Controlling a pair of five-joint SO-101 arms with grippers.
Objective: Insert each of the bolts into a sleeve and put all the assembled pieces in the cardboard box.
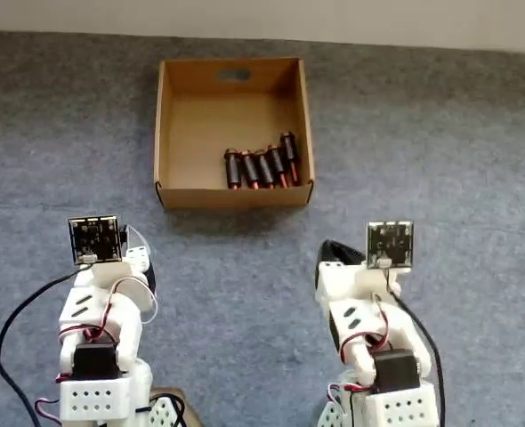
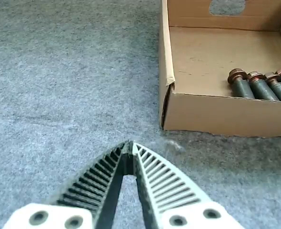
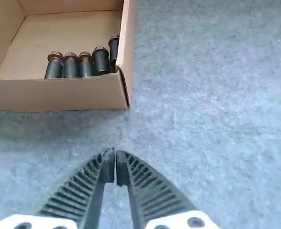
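The cardboard box [image 1: 166,124] stands open at the back middle of the grey carpet. Several assembled bolt-and-sleeve pieces [image 1: 261,166] lie side by side against its near right wall, also seen as a row of pieces [image 2: 262,86] in the left wrist view and pieces [image 3: 78,64] in the right wrist view. My left gripper [image 2: 130,145] is shut and empty, held low over the carpet short of the box's near left corner. My right gripper [image 3: 111,155] is shut and empty too, just short of the box's near right corner [image 3: 126,98].
Both arms sit folded at the near edge, the left arm [image 1: 102,311] and the right arm [image 1: 374,329]. Grey carpet [image 1: 440,151] surrounds the box on all sides. A pale strip runs along the far edge.
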